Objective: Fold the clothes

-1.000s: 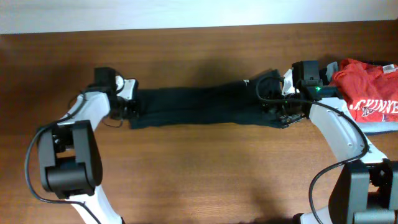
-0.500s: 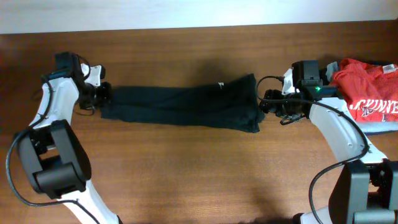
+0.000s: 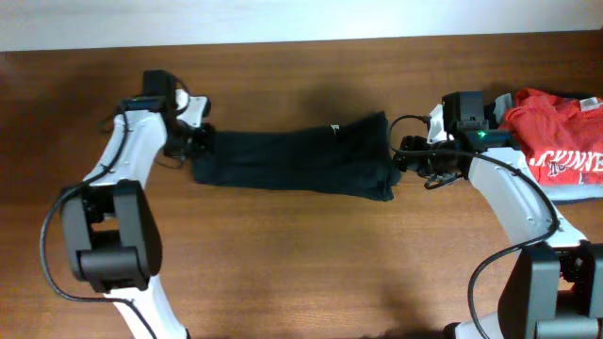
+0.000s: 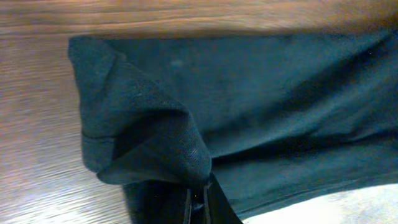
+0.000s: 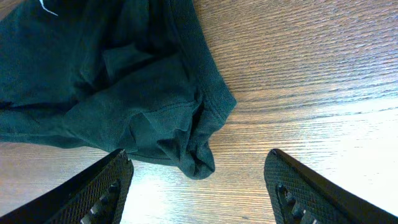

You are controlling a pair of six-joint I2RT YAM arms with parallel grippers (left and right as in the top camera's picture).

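Hard to see:
- left gripper [image 3: 193, 141]: the overhead view hides its jaws under the wrist housing. In the left wrist view only a sliver of dark fingers [image 4: 198, 202] shows at the bottom edge, with cloth bunched over them.
- the white mark [image 3: 334, 127] on the shirt's far edge is too small to read.
- red shirt [image 3: 556, 141] is cut off by the right frame edge, so its white lettering is only partly visible. A pale garment [image 3: 577, 194] under it shows as a thin strip.
- both arm bases run off the bottom edge.

Grippers:
- left is clamped on the left end of the black T-shirt [image 3: 292, 160], with the fabric pulled up into a peaked fold at the pinch.
- right gripper [image 5: 198, 155] has its fingers wide apart and holds nothing. The shirt's right corner lies on the wood between them, clear of both pads.

Layout: the shirt lies as a long crumpled band running left to right across the middle of the table [image 3: 301, 264], between the two grippers. The bare wood on the near side is open between the arm bases. A narrower strip is free on the far side, up to the table edge. The red shirt sits at the far right, just beside the right wrist.

Surfaces: soft matte knit with a stitched hem at the right corner. Wood grain runs lengthwise. The right finger pads are black and knurled.
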